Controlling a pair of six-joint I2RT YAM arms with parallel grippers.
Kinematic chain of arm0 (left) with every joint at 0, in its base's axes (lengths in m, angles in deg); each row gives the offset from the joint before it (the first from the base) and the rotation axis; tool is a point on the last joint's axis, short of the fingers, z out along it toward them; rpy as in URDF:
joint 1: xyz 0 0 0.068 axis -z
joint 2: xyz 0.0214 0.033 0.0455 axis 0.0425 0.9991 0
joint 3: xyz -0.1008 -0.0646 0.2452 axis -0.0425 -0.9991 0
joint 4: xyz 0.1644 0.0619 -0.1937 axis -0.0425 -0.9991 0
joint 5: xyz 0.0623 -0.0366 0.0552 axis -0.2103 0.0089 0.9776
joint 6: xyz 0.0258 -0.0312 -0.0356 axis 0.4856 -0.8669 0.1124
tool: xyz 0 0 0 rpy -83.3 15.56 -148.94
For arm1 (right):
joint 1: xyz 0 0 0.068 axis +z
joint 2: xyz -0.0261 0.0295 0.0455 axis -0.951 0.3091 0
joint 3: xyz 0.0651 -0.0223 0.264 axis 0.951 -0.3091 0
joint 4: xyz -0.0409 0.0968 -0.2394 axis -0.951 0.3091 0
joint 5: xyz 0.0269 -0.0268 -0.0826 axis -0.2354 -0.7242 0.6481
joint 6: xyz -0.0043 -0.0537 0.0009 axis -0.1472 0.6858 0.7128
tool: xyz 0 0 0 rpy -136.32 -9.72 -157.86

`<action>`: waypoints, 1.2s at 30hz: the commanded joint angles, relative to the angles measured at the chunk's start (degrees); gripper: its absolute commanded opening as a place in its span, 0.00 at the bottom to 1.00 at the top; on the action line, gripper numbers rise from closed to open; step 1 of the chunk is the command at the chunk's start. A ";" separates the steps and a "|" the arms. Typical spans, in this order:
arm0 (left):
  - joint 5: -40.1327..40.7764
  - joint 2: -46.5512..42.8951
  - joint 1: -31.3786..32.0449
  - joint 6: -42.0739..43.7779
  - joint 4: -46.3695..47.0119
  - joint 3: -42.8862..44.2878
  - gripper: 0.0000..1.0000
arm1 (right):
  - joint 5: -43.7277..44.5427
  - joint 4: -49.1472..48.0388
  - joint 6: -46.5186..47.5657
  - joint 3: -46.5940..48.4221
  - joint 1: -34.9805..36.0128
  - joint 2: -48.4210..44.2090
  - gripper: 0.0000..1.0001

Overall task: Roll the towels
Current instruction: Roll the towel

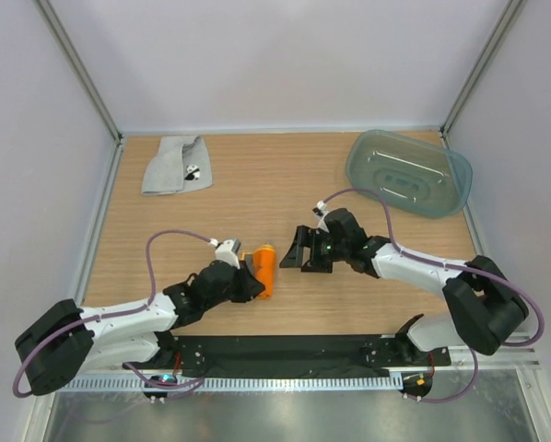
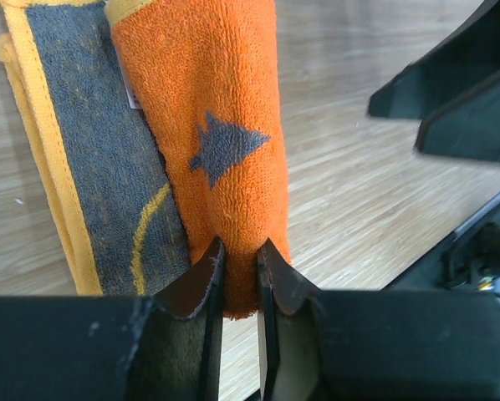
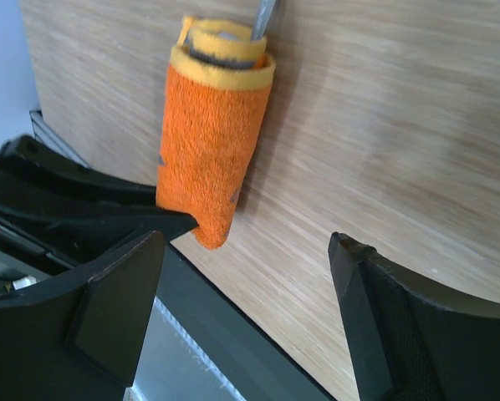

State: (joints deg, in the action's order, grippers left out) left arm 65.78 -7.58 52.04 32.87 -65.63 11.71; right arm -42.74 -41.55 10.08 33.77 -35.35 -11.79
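Note:
The orange towel [image 1: 265,269] lies rolled into a short cylinder on the wooden table, just ahead of the arm bases. My left gripper [image 1: 254,281] is shut on its near end; in the left wrist view the two fingers pinch the orange cloth [image 2: 208,109] at the left gripper's tips [image 2: 240,251], and a dark grey, yellow-edged layer shows beside the roll. My right gripper [image 1: 294,250] stands open just right of the roll, holding nothing. The right wrist view shows the roll [image 3: 212,134] beyond the wide-apart tips of the right gripper [image 3: 248,241]. The grey towel [image 1: 174,164] lies loosely folded at the back left.
A translucent blue-green plastic tub [image 1: 407,173] sits at the back right corner. Metal frame posts and white walls close in the table on three sides. A black rail [image 1: 285,352] runs along the near edge between the arm bases.

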 commanded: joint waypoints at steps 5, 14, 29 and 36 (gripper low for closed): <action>-12.53 -1.93 -7.71 -4.37 8.81 -3.26 0.00 | -1.43 -20.57 -6.12 0.36 5.89 8.41 0.86; -12.98 -0.79 -8.95 -8.24 13.82 -7.31 0.00 | -0.72 -24.97 -8.59 4.49 6.95 19.04 0.79; -12.80 -0.44 -10.45 -4.47 5.05 -3.80 0.01 | 1.02 -20.34 -8.07 8.01 8.44 20.56 0.19; -9.29 -2.98 -10.45 3.26 -7.44 3.23 0.41 | 11.49 2.78 -1.12 15.74 9.85 17.91 0.14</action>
State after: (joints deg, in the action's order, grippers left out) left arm 54.64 -8.85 41.99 31.10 -66.01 10.94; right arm -37.95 -49.62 4.85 45.77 -26.19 8.86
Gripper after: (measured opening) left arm 0.369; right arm 0.234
